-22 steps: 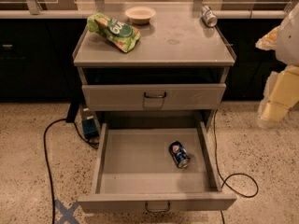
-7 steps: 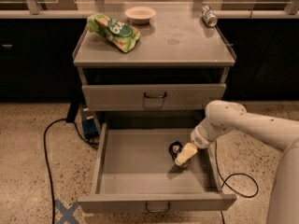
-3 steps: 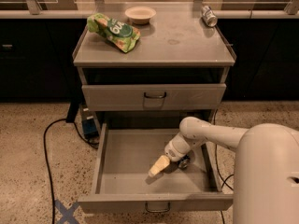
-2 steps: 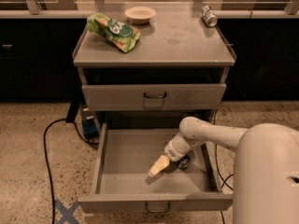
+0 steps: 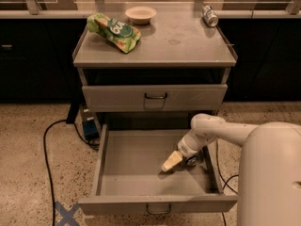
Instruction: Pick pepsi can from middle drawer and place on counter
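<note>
Down inside middle drawer (image 5: 134,161): gripper (image 5: 171,162) beside pepsi can (image 5: 192,162).

Counter (image 5: 188,46) carrying three things

A bowl (image 5: 140,14) is sitting at its back edge; a green bag (image 5: 113,31) is lying just left of the bowl, nearer the front; a silvery can (image 5: 209,15) is lying on its side well right of the bowl. The gripper (image 5: 172,161) is reaching inside the open middle drawer (image 5: 136,173), far in front of the bowl.

High frontal view down; claw (image 5: 171,161) in middle drawer (image 5: 134,171).
</note>
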Motion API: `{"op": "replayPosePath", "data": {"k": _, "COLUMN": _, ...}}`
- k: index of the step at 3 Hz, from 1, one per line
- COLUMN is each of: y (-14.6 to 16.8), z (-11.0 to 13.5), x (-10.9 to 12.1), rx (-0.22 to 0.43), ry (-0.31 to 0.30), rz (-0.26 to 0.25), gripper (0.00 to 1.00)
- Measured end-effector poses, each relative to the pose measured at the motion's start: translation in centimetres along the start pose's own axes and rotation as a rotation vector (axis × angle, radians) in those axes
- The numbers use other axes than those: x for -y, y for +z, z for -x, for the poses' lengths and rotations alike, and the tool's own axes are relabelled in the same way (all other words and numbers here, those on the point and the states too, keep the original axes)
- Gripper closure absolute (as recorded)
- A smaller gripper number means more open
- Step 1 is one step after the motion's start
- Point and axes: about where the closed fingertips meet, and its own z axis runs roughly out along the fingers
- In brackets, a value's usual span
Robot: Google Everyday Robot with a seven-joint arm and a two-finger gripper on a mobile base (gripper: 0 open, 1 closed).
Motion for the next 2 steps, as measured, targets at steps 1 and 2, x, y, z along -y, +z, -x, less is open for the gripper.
{"op": "replayPosePath", "data": {"k": 1, "y": -0.5, "z": -0.8, "x": 3.4, "rx": -0.022, "ry": 0.059, "rz": -0.061, "gripper": 0.0}}
{"op": "replayPosePath", "data": {"k": 2, "y": 0.4, "z": -1.4, "x": 5.5, "rx": -0.049, "ry": 0.08, "rz": -0.111, "gripper": 0.0}}
